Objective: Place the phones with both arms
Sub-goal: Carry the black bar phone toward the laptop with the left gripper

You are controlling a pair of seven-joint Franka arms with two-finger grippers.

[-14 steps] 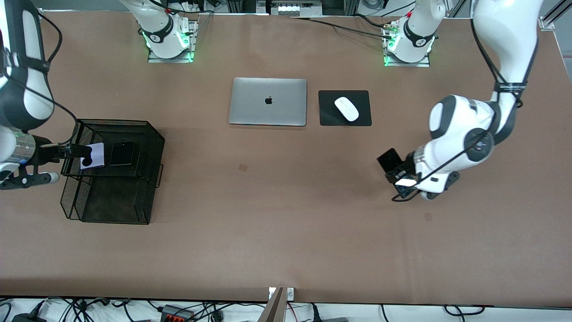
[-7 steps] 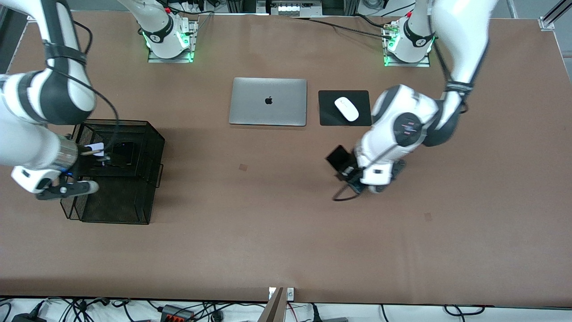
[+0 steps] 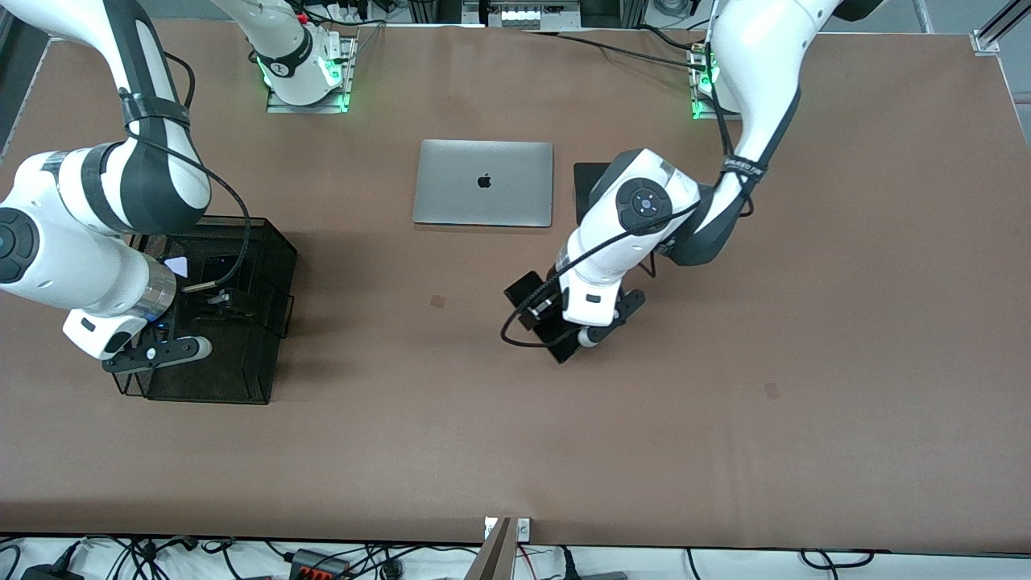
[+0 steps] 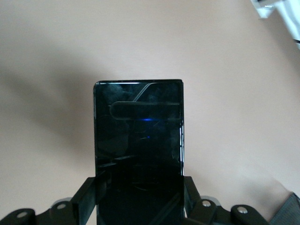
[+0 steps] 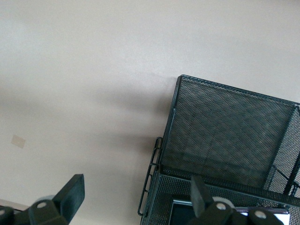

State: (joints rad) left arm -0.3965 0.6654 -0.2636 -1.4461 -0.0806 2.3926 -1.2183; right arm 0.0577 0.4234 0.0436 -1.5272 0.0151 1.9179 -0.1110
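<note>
Slab (image 4: 138,150) pinched in left tool (image 3: 556,322), over mid-surface, laptop (image 3: 483,183) at its 11 o'clock. Right tool (image 5: 136,197) gapes empty over basket (image 3: 270,250), two phones inside. We judge risk: both arms converging, collision, or slab slipping.

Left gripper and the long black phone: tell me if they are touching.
Touching. The left wrist view shows the left gripper shut on the long black phone, one finger pressed against each long edge.
</note>
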